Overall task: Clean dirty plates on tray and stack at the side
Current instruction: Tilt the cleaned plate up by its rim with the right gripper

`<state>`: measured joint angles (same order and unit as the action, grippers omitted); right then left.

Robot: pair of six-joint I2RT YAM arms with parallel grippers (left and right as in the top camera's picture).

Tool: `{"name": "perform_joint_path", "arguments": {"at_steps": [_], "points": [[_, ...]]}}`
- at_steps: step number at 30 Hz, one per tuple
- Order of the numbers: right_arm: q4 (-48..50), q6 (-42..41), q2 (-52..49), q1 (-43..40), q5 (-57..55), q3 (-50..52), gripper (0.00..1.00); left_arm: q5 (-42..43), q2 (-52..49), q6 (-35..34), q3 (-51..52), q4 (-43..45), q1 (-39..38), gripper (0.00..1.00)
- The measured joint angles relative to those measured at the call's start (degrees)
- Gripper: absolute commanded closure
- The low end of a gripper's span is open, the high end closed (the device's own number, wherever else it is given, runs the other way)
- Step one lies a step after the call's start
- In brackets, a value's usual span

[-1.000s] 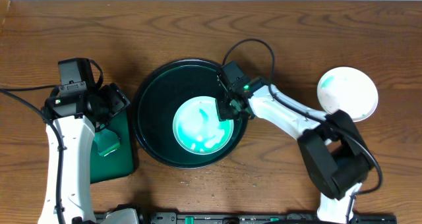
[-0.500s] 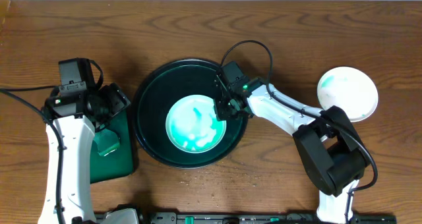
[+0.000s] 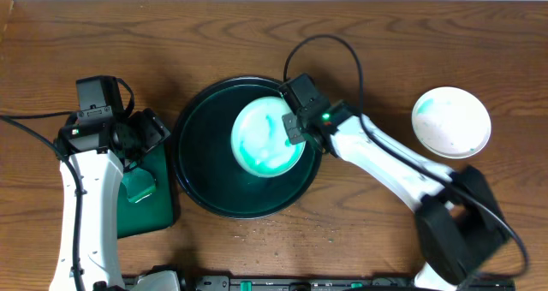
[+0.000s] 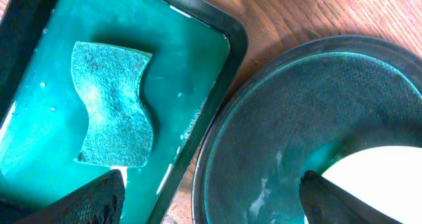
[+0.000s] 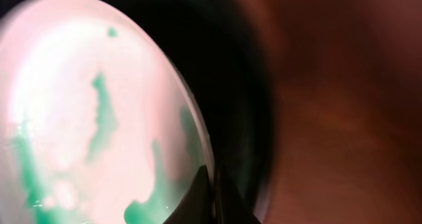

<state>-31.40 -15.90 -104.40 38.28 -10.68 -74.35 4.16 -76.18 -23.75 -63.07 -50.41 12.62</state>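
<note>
A white plate (image 3: 265, 137) with teal smears is held over the large round dark tray (image 3: 201, 167). My right gripper (image 3: 294, 130) is shut on the plate's right rim. In the right wrist view the plate (image 5: 86, 112) fills the left, with my fingers (image 5: 212, 197) pinching its edge. A second white plate (image 3: 451, 121) lies on the table at the right. My left gripper (image 3: 137, 145) is open over the gap between the small green tray and the round tray (image 4: 316, 105); its fingertips (image 4: 208, 197) are wide apart and empty.
A small rectangular green tray (image 4: 184, 59) holds a green sponge (image 4: 112, 105) at the left, also seen overhead (image 3: 137, 187). Wooden tabletop (image 3: 360, 51) surrounds everything. A black bar runs along the front edge (image 3: 300, 282).
The right gripper has moved the plate up and back toward the tray's far right side; the plate looks raised and tilted. The left arm has not moved.
</note>
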Motion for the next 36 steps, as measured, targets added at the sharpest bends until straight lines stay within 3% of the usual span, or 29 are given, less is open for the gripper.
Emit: {"name": "perform_joint_path", "arguments": {"at_steps": [10, 18, 24, 36], "points": [[2.08, 11.06, 4.79, 4.07, -16.90, 0.00, 0.99, 0.00, 0.00, 0.00, -0.02, -0.02, 0.00, 0.15], [11.63, 28.70, 4.79, 10.95, -32.63, 0.00, 0.99, -0.02, 0.00, 0.00, 0.00, 0.00, 0.00, 0.15], [18.47, 42.60, 4.79, 15.21, -38.01, 0.00, 0.99, 0.00, -0.04, 0.00, 0.00, 0.00, 0.00, 0.15], [19.67, 64.98, 4.79, 17.57, -42.91, 0.00, 0.99, 0.00, -0.11, 0.00, 0.00, 0.00, 0.00, 0.14]]}}
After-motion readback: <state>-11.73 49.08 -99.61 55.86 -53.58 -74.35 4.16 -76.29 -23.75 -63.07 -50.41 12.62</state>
